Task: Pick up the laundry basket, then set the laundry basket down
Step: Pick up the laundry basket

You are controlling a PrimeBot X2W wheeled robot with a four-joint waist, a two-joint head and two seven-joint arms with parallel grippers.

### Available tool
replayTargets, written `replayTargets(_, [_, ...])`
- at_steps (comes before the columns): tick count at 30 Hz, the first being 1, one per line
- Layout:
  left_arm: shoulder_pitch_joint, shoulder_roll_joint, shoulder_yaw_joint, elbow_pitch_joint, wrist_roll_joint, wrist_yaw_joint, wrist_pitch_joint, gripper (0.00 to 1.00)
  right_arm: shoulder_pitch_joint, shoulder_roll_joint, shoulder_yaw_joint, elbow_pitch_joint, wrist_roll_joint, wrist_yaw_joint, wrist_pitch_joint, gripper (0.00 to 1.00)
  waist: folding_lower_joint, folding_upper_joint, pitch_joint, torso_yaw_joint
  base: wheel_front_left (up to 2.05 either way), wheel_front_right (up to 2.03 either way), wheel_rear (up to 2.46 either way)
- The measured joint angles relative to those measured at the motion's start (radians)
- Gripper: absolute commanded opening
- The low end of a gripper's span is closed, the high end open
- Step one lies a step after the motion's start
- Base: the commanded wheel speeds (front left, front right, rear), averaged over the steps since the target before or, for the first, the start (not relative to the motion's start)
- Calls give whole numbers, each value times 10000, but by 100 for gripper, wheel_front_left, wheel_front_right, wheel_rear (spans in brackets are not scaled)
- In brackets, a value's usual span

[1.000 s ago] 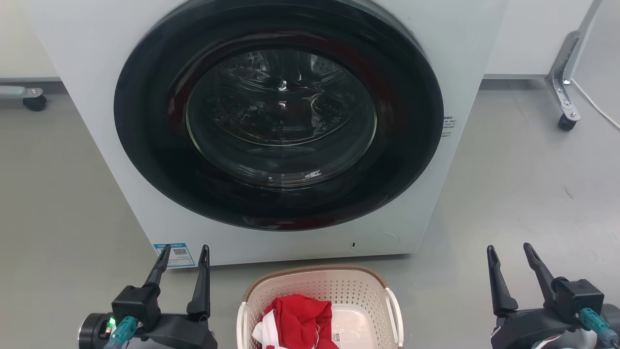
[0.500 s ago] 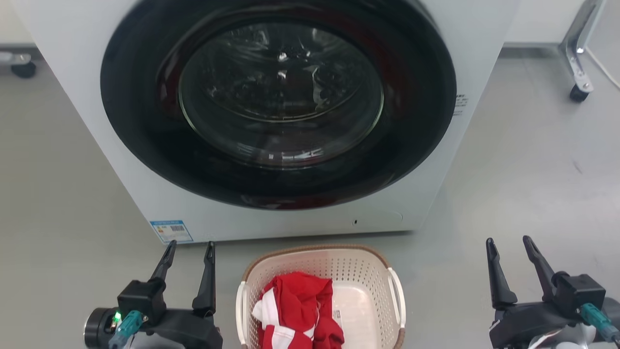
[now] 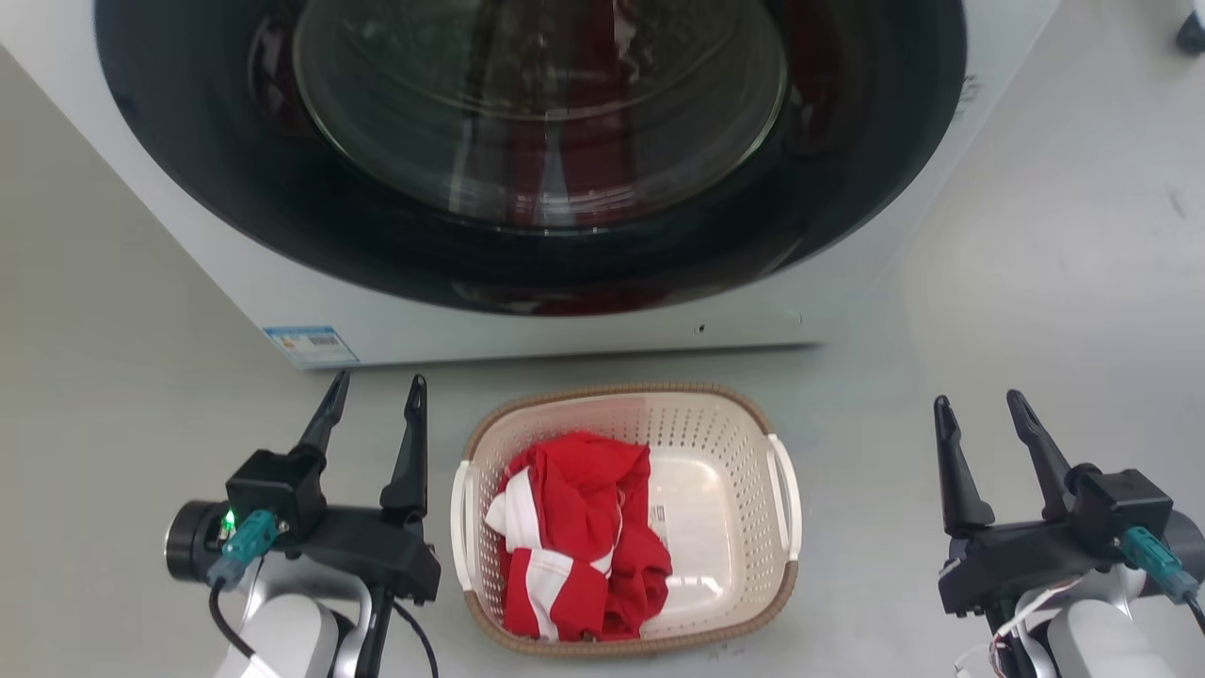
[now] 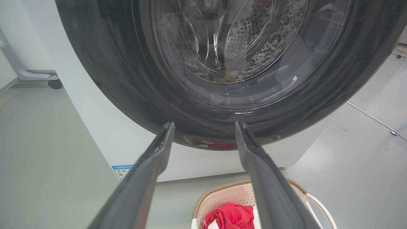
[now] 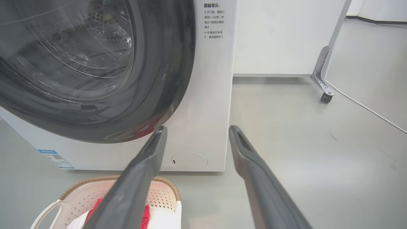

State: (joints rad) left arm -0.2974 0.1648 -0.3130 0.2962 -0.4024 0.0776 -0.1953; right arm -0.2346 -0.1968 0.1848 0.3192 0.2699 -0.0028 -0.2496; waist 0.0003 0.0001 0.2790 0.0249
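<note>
One perforated, cream plastic laundry basket (image 3: pixel 717 441), rounded-rectangular, woven-rimmed.

The left gripper (image 3: pixel 377 379) is black, with two long thin fingers (image 3: pixel 407 452) that end in points, set on a blocky black base. A tiny green light (image 3: pixel 229 518) glows on it, next to a blue-green plug (image 3: pixel 240 548) with a black cable (image 3: pixel 224 617). The left forearm (image 3: pixel 282 645) is smooth and white. The right gripper (image 3: pixel 977 400) looks the same and has a second blue-green plug (image 3: pixel 1150 557). Thin wires (image 3: pixel 1012 623), maybe red and white, run below it.
</note>
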Motion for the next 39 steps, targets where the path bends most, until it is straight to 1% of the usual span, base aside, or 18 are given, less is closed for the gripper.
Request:
replayTargets(2, [-219,-15,-12,104,-10,-140,19,100,-174,40,33,88,-67,17,0,100,1,0,292,6,0,0,0])
replayTargets(7, [-834,-77,-12,288,-81,-270,113,100,-759,48,75,247,-73,119,-2,100,1,0,1032,17,0,0,0])
replayTargets(8, [-834,-77,-12,288,-81,-270,113,100,-759,48,75,247,-73,119,-2,100,1,0,1032,17,0,0,0])
replayTargets(9, [-1002,-84,-19,341,-81,-353,163,100,-882,46,90,278,-88,119,-2,100,0,0,1179,20,0,0,0])
replayTargets(22, [-3045,-136,81,1329,-201,-794,495,100,-2962,107,297,884,-268,328,-42,100,0,1,3122,80,0,0,0])
replayTargets(23, [-3216,-142,86,1436,-219,-861,502,100,-3139,119,311,957,-286,376,-44,100,0,1,3271,82,0,0,0])
replayTargets(25, [-3551,-148,121,1645,-278,-882,531,100,-3482,148,362,1135,-326,382,-42,100,0,1,3572,85,0,0,0])
replayTargets(28, [-3962,-155,150,2080,-322,-1058,579,100,-3893,270,466,1465,-347,391,-44,100,0,1,4002,84,0,0,0])
replayTargets(30, [-4119,-167,146,2382,-351,-1149,608,100,-4111,337,546,1737,-399,464,-44,100,-1,1,4269,81,0,0,0])
replayTargets(34, [-4362,-238,136,2972,-380,-1313,617,100,-4460,462,656,2197,-447,481,-44,100,-1,1,4728,67,0,0,0])
replayTargets(39, [-4544,-416,84,3687,-439,-1419,619,100,-4723,571,765,2805,-449,558,-44,100,-1,1,5155,42,0,0,0])
